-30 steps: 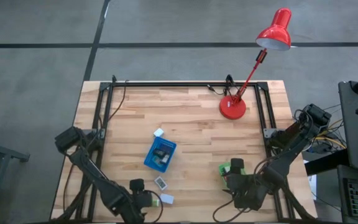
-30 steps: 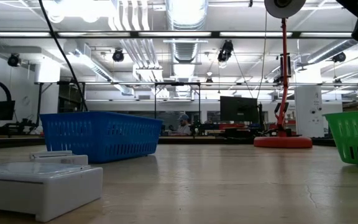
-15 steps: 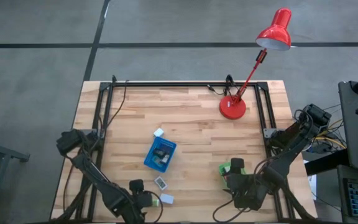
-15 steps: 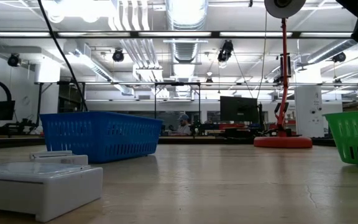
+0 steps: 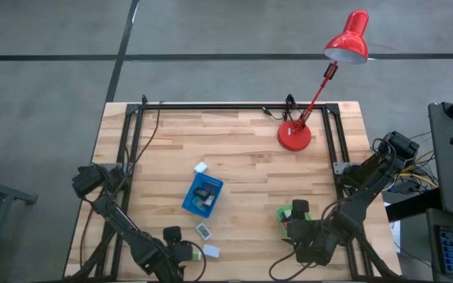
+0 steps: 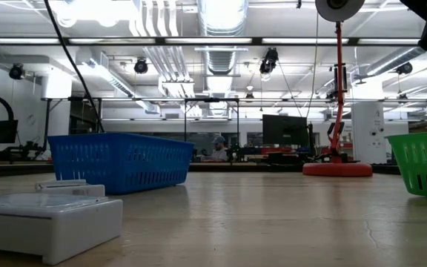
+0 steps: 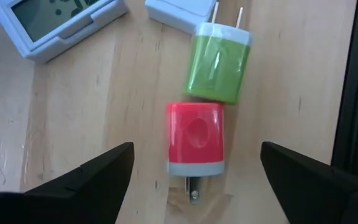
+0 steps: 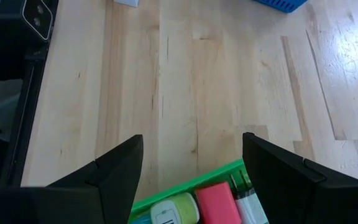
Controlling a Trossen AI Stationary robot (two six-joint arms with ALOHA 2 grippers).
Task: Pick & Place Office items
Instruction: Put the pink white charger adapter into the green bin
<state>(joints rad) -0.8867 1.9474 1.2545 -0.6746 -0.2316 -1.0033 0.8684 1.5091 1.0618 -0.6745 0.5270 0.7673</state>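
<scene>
At the worktop's (image 5: 242, 149) near edge, the left end effector (image 7: 191, 171), wide but just starting to narrow, straddles the red plug (image 7: 194, 146), so a grasp looks imminent; the right end effector (image 8: 191, 171) waits part-open over the green tray (image 8: 185, 186).

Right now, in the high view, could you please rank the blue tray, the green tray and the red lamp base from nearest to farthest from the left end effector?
1. Blue tray, mid-table, just up-right of the left end effector.
2. Green tray, near edge, by the right arm.
3. Red lamp base, far right corner.
</scene>
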